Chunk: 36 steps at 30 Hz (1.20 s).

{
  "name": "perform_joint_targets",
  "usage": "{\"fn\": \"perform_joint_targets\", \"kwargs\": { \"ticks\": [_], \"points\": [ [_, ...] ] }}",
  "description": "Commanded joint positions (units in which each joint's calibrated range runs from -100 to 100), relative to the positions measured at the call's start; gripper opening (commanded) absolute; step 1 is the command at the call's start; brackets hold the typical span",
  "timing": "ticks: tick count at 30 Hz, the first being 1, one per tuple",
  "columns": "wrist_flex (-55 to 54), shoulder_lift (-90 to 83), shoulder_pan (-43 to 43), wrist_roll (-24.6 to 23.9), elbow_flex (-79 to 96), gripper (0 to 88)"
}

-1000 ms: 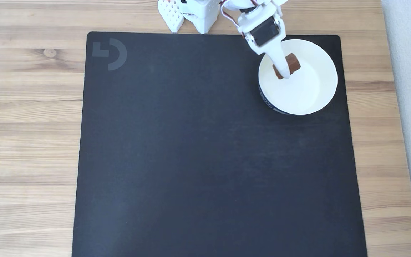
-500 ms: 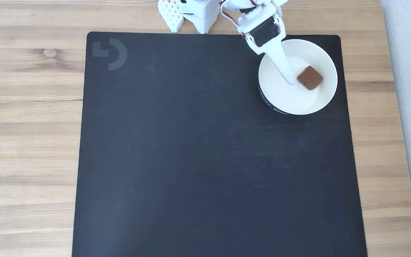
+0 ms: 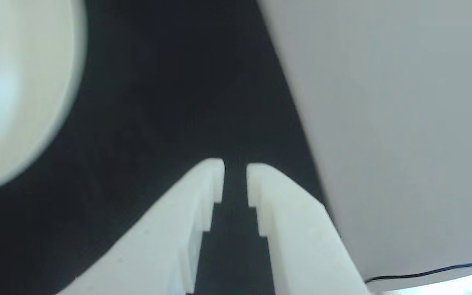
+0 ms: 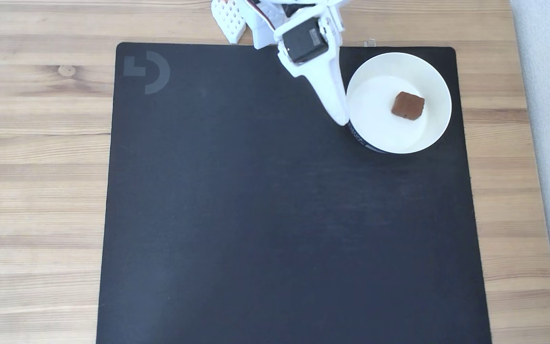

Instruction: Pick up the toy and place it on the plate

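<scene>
White gripper (image 4: 342,117) hangs over the black mat (image 4: 275,215) just left of the plate (image 4: 428,71) in the fixed view; its fingers (image 3: 277,221) stand a narrow slot apart, holding nothing. Reddish-brown toy (image 4: 407,105) lies inside the plate, right of centre. Wooden table (image 4: 36,143) surrounds the mat, and the arm's white base (image 4: 237,19) sits at the mat's top edge.

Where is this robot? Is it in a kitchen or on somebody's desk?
Probably a desk at home or in a hobby room. A wooden table holds a big black desk mat, and a small white arm's pincer sits beside a white plate holding a brown toy.
</scene>
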Motion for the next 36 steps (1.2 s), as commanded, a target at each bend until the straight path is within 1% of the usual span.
{"fn": "perform_joint_targets", "kwargs": {
  "ticks": [1, 2, 3, 7, 8, 12, 13, 18, 24, 36],
  "points": [
    [-1.0, -5.6, 8.6, 6.1, -0.5, 2.6],
    [-1.0, -6.7, 10.4, 7.1, -0.4, 2.6],
    [-0.5, -9.0, 13.8, 9.4, -0.4, 2.6],
    [-0.4, -12.2, 20.0, 14.5, 2.3, 2.4],
    [-0.4, -12.4, 22.5, 15.8, 5.2, 2.4],
    [-0.2, -12.5, 23.9, 16.1, 11.4, 2.4],
    [3.2, -12.6, 24.0, 16.6, 11.4, 2.4],
    [7.1, -12.6, 24.1, 18.4, 11.4, 2.4],
    [15.5, -12.7, 26.7, 18.4, 11.4, 2.4],
    [20.2, -12.7, 26.6, 18.0, 11.4, 2.5]
  ]
}}
